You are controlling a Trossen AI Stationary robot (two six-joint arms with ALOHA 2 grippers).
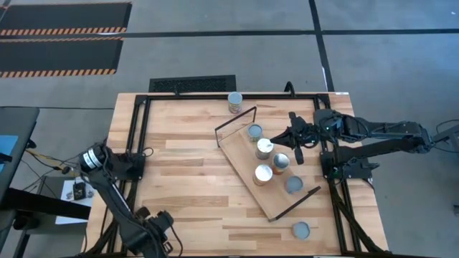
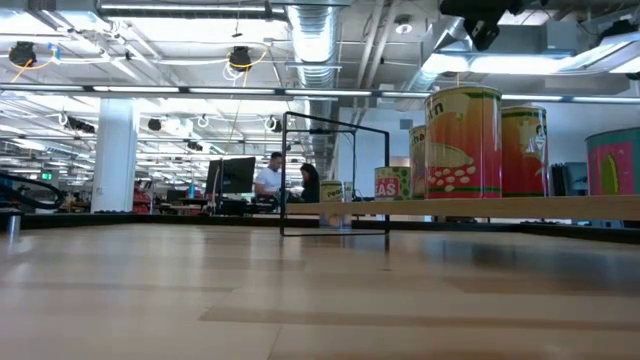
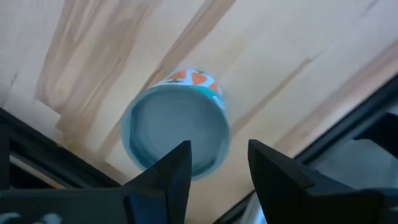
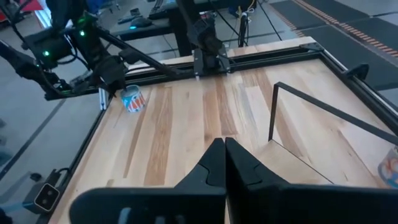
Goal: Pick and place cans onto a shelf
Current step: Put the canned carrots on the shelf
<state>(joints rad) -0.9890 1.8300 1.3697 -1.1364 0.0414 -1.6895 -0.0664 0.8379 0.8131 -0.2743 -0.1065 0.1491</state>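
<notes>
Hovering open left claw (image 3: 217, 165) over edge-side can (image 3: 176, 126).

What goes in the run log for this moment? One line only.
left gripper open above can | right gripper shut by shelf | five cans on shelf

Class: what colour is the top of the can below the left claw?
Pale blue-grey top on the can, clearest in the left wrist view.

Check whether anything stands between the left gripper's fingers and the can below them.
Nothing visible does. The left gripper hangs open directly over the blue-topped can, which stands alone on the tabletop.
</notes>
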